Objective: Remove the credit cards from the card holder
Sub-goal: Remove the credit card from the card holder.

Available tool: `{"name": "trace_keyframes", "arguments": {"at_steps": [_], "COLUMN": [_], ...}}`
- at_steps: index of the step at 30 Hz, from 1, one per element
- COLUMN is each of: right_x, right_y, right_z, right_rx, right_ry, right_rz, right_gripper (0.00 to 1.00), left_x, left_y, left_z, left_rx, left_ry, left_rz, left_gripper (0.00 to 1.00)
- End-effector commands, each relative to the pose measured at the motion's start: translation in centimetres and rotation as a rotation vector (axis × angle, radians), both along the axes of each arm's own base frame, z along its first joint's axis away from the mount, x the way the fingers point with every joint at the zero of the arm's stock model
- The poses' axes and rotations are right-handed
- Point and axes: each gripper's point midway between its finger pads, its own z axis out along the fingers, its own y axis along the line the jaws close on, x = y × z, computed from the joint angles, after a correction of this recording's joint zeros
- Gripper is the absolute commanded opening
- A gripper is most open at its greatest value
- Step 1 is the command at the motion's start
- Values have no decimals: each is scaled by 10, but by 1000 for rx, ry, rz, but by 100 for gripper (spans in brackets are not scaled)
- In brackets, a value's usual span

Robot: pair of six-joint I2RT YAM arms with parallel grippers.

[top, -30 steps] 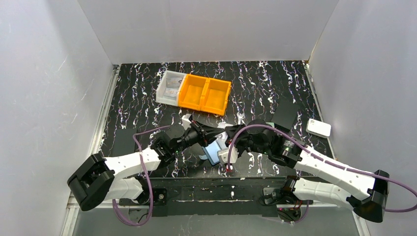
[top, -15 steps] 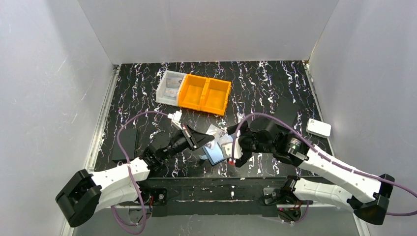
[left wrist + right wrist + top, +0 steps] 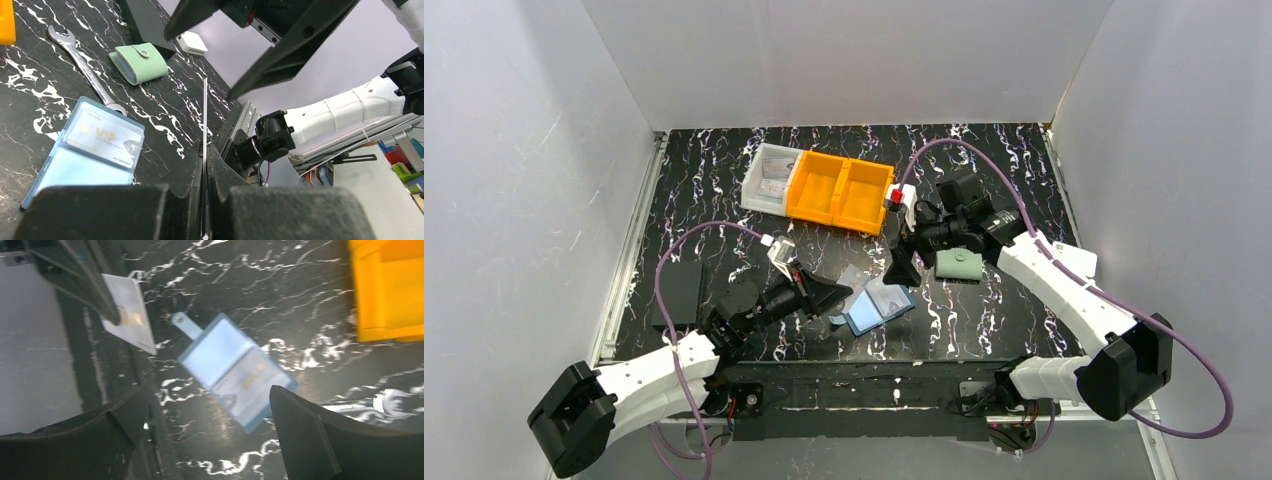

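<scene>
Gripper on the left arm is clamped shut on one of the credit cards. The left wrist view shows it edge-on between the fingers, sticking up off the worktop, so that one's out. Just past it the card holder lies open and flat near the front edge, between the two arms. There's another card with VIP printed on it sitting in its clear pocket, so I'd call the job about half done. Right gripper hangs over the holder with its jaws spread wide and nothing in them. Further out there's a wrench just beside the holder, a green wallet past that, and the orange bins at the back. What worries me is that nothing pins the holder down. If the right gripper pinches the VIP card and pulls, I reckon the whole holder drags or lifts with it, since that pocket looks snug. The held card is also thin and slick and only caught along one edge, so a quick swing could flick it out, maybe off the front edge. A sloppy approach could nudge the wrench too.
</scene>
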Motion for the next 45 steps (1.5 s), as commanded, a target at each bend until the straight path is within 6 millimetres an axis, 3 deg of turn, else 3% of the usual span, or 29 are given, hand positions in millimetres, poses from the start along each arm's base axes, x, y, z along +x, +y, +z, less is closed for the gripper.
{"name": "trace_keyframes", "arguments": {"at_steps": [1, 5, 8, 13, 24, 33, 39, 45], "right_x": [-33, -32, -37, -44, -46, -44, -38, -46], "right_y": [12, 10, 12, 14, 12, 18, 16, 15], "right_z": [22, 26, 30, 29, 9, -4, 9, -3], "right_rx": [123, 131, 173, 212, 190, 171, 239, 268], "right_ry": [172, 262, 342, 409, 485, 577, 484, 513], "right_rz": [70, 25, 19, 25, 27, 108, 161, 191], "right_gripper": [98, 98, 95, 93, 91, 76, 76, 75], "left_x": [2, 0, -2, -3, -8, -7, -6, -5], "left_y": [1, -5, -10, -11, -15, -17, -18, -19], "left_z": [10, 10, 11, 4, 13, 14, 5, -2], "left_rx": [-81, -198, -249, -229, -179, -153, -119, -87], "left_ry": [90, 358, 435, 410, 259, 182, 163, 134], "left_rz": [24, -1, -39, -51, -108, -120, -119, -122], "left_gripper": [0, 0, 0, 0, 0, 0, 0, 0]}}
